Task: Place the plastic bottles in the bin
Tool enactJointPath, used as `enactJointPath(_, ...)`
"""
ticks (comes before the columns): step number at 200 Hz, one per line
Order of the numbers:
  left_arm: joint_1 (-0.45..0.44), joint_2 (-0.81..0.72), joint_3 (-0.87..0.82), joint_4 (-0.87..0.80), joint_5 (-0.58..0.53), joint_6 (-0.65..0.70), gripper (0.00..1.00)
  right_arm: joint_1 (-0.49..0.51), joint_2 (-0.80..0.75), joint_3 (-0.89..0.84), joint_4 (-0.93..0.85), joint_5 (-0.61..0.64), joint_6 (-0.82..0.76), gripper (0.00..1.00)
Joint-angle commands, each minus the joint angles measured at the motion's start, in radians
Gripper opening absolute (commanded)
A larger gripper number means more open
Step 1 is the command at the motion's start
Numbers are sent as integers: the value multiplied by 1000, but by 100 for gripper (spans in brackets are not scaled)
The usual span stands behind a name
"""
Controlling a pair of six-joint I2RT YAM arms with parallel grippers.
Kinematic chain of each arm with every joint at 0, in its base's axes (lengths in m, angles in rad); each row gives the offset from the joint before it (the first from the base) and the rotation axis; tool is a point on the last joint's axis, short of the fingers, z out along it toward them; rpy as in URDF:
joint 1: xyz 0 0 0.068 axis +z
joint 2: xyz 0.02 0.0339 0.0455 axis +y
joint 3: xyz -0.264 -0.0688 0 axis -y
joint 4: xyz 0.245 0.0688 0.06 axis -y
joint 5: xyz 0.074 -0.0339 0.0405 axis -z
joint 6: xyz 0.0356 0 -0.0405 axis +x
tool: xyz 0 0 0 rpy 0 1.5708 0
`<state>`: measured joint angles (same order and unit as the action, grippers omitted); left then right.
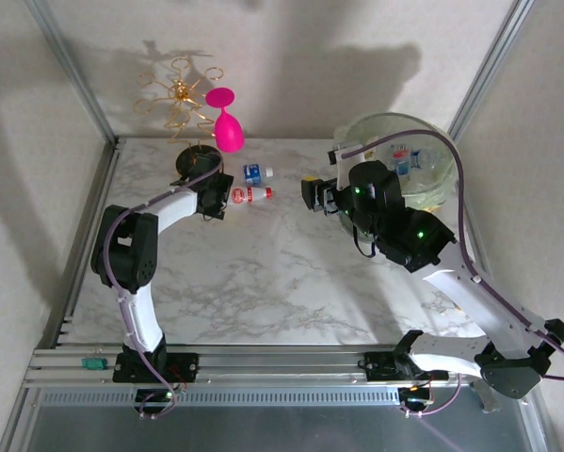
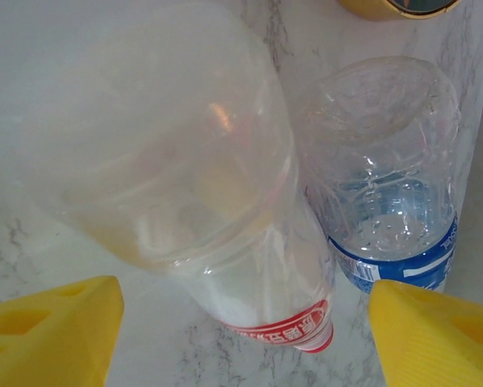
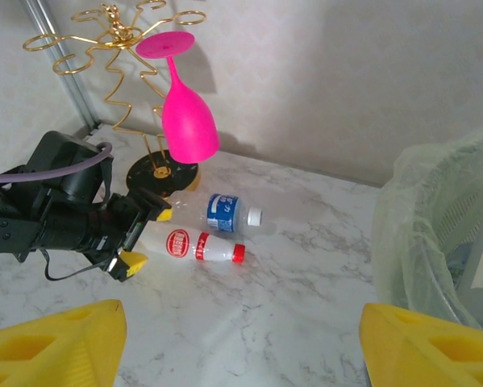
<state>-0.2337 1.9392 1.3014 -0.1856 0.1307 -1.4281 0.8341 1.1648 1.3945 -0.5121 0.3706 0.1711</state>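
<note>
My left gripper (image 1: 227, 200) is positioned left of centre in the top view, at the base end of the red-labelled bottle (image 1: 249, 195). In the left wrist view my yellow fingers (image 2: 52, 326) sit at the two lower corners, spread wide. The clear body of that bottle lies between them, with a gap visible on each side, so this hand grips nothing. The bottle lies on its side on the marble table (image 1: 263, 282), red cap toward the right of the top view. The blue-labelled bottle (image 1: 255, 172) lies just beside it, higher in the frame, white cap also rightward.

My right gripper (image 1: 310, 193) hovers near centre frame, between these two bottles and the bin (image 1: 439, 188). In the right wrist view its fingers are fully apart at the lower corners, with nothing between them.

The bin stands at upper right of the top view, with further bottles (image 1: 401, 160) inside it. The pink wine glass (image 1: 227, 127) and gold rack (image 1: 178, 94) stand at upper left
</note>
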Motion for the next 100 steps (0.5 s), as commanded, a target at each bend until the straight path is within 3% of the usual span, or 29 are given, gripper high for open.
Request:
enactJointPath(1, 17, 41, 35, 3, -36, -102, 77, 6, -8, -20, 23, 28, -15, 76)
enactJointPath(59, 34, 85, 51, -34, -49, -82, 62, 5, -7, -38, 26, 41, -28, 77)
enactJointPath(100, 62, 103, 31, -44, -38, -59, 61, 5, -5, -19, 19, 58, -51, 77)
